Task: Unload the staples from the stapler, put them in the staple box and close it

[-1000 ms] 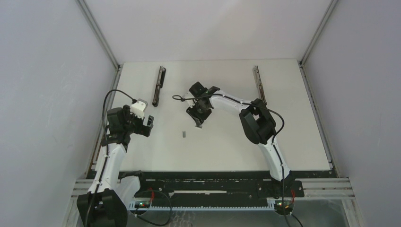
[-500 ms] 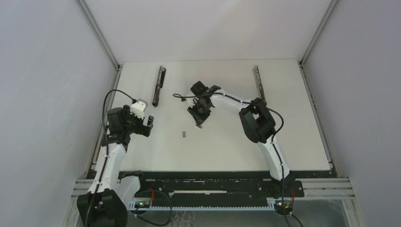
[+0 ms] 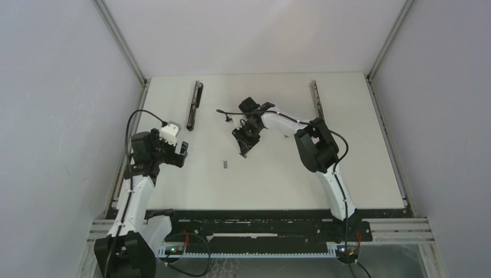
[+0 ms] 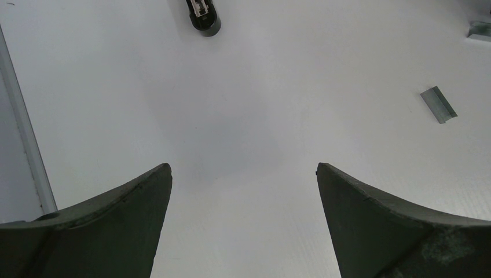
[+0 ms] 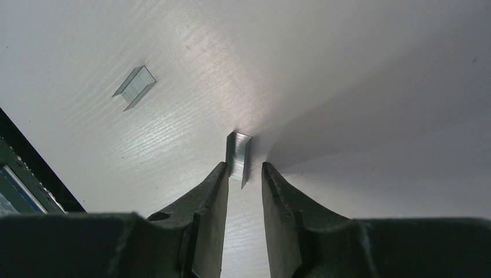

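Note:
Two staples strips lie on the white table. One strip (image 5: 238, 155) has its near end between the tips of my right gripper (image 5: 244, 167). It touches the left finger, and a small gap shows at the right finger. These jaws stand narrowly apart, low over the table (image 3: 359, 174). The other strip (image 5: 134, 87) lies loose to the left, also seen as a grey strip (image 3: 224, 164) from above and as a strip (image 4: 438, 104) in the left wrist view. The black stapler (image 3: 194, 104), swung out flat, lies at the back left. My left gripper (image 4: 243, 168) hangs wide open over bare table.
A long metal rail-like piece (image 3: 316, 103) lies at the back right of the table. The stapler's black end (image 4: 202, 14) shows at the top of the left wrist view. White walls close in the table on three sides.
My right gripper's jaws have narrowed around the near staple strip and the wrist has shifted slightly right. The left arm has stayed still.

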### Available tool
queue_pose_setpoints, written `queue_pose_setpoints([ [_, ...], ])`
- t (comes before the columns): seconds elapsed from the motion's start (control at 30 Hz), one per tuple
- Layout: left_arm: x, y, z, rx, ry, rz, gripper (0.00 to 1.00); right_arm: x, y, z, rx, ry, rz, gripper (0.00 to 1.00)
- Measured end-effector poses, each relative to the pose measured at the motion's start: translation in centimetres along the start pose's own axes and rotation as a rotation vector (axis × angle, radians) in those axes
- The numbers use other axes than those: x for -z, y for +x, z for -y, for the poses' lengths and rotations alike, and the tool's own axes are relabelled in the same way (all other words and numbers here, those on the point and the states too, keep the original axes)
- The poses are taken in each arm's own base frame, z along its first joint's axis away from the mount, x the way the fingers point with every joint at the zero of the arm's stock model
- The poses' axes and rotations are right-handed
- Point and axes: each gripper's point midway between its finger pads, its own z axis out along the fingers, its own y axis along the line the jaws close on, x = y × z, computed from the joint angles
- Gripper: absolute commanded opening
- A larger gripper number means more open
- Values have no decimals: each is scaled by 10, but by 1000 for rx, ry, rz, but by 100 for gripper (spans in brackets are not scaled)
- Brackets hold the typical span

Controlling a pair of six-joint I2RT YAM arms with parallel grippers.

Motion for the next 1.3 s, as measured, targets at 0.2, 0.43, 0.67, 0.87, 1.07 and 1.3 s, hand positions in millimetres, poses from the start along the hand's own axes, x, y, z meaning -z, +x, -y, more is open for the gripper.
queue_pose_setpoints([
  [0.2,0,0,0,0,0,0,100,5,3,9,-43,-3,1,26],
  [0.43,0,0,0,0,0,0,100,4,3,7,-63,-29,3,24],
  [0.67,0,0,0,0,0,0,100,3,4,4,-75,-67,3,24],
  [0.87,-1,1,0,2,2,-4,100,1,5,0,-86,-86,-1,24],
  [1.07,-1,1,0,3,3,-6,100,-1,6,-4,-82,-81,-9,18],
  [1.3,-1,1,0,3,3,-6,100,-2,7,-3,-87,-75,-13,12],
])
